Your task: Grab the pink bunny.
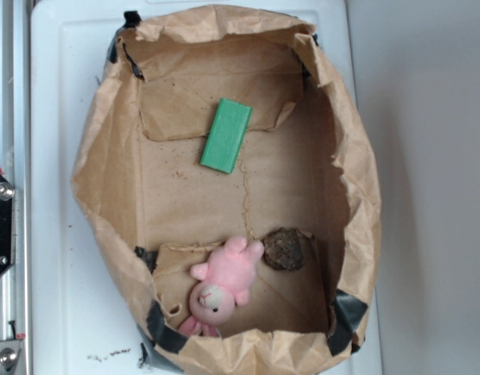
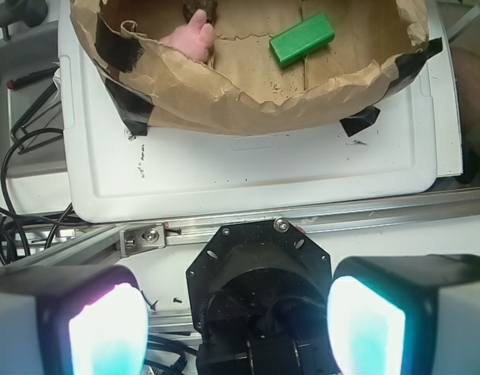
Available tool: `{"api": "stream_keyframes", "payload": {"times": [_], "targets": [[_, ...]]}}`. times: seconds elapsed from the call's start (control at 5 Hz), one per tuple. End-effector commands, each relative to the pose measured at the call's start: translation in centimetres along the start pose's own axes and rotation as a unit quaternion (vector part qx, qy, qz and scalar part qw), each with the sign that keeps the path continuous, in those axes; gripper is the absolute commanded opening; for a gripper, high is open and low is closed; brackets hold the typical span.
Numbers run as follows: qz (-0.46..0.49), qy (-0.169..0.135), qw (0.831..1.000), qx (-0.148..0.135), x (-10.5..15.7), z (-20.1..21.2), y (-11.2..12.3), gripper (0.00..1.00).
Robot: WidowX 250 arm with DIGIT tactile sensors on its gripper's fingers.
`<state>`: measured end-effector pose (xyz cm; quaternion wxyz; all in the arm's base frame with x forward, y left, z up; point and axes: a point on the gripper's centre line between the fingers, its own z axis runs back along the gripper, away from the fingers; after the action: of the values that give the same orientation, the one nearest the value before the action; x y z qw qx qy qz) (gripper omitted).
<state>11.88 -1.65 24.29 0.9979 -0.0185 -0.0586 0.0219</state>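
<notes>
Paper-lined tray point(image 1: 107, 148), pink bunny point(image 1: 223, 281) inside.

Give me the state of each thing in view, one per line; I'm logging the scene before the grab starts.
pink bunny: lying in the paper bag, face up, ungrasped, next to the brown lump.
green block: lying flat on the bag floor, apart from the others.
brown lump: resting beside the bunny's feet.
paper bag: open, rim rolled down and taped.
gripper: open, empty, outside the bag.
</notes>
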Motion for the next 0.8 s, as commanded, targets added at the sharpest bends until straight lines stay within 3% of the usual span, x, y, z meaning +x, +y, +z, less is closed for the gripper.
{"api": "stream_keyframes", "payload": {"times": [0.0, 0.2, 0.4, 0.6], "targets": [[0.000, 0.000, 1.000, 0.000, 0.0, 0.0, 0.0, 1.00], [0.094, -0.045, 0.995, -0.007, 4.9, -1.1, -0.3, 1.00], [0.166, -0.057, 0.984, -0.001, 9.6, -3.3, 0.6, 1.00], [0.216, -0.062, 0.974, 0.006, 12.4, -6.0, 2.1, 1.00]]}}
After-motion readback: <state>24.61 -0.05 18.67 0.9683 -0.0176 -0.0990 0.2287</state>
